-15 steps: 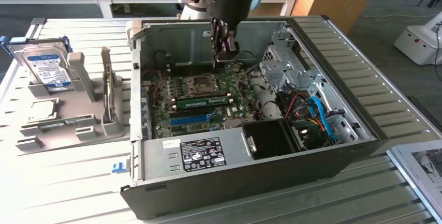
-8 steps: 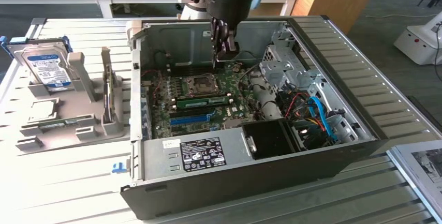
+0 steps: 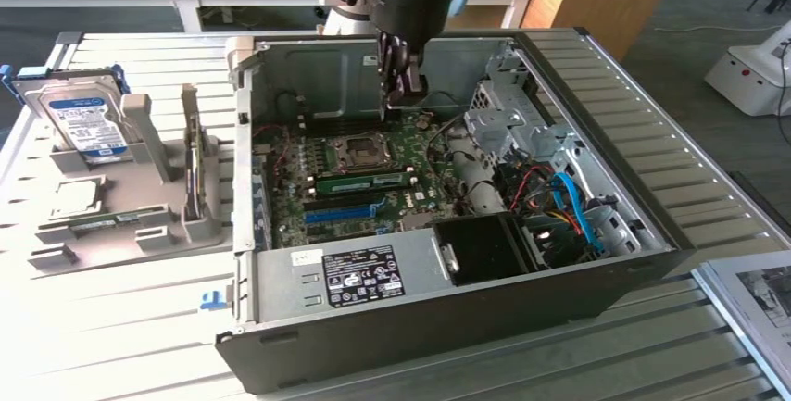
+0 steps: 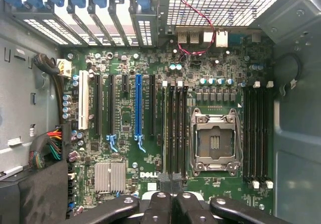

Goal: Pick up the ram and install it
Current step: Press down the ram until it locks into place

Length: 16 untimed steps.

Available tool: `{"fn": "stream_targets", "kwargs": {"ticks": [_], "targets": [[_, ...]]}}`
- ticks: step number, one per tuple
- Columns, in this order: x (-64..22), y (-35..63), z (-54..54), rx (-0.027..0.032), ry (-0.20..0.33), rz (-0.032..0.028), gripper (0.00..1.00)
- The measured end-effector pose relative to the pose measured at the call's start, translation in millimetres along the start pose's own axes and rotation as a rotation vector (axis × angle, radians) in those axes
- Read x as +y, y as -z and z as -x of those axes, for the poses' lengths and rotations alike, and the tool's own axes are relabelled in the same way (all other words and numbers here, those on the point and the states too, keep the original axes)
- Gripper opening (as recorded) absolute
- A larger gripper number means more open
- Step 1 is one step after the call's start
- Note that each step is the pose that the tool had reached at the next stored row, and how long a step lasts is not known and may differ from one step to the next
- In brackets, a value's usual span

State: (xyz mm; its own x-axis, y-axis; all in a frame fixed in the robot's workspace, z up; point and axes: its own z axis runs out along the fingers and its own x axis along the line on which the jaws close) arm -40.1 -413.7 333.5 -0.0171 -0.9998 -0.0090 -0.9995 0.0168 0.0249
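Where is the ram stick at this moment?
In the exterior view, the ram sits on the motherboard inside the open case, between the CPU socket and the blue slot.

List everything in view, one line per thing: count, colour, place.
computer case: one, black and grey, open, on the table
table: one, pale, slatted, under everything
motherboard: one, green, on the case floor
ram: one, green, on the motherboard between the processor socket and the blue slot
processor socket: one, silver frame, mid-board
blue slot: one, blue, among black slots
power supply: one, grey with black label, case end nearest the exterior camera
hard drive: one, silver with blue-white label, upright in the holder
holder: one, grey, on the table at the exterior view's left
gripper: one, black, shut, inside the case above the motherboard
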Motion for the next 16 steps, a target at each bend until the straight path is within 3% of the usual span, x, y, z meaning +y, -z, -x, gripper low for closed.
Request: {"fn": "stream_targets", "kwargs": {"ticks": [16], "targets": [[-2.4,0.1,0.0,0.0001,0.0,0.0,0.1]]}}
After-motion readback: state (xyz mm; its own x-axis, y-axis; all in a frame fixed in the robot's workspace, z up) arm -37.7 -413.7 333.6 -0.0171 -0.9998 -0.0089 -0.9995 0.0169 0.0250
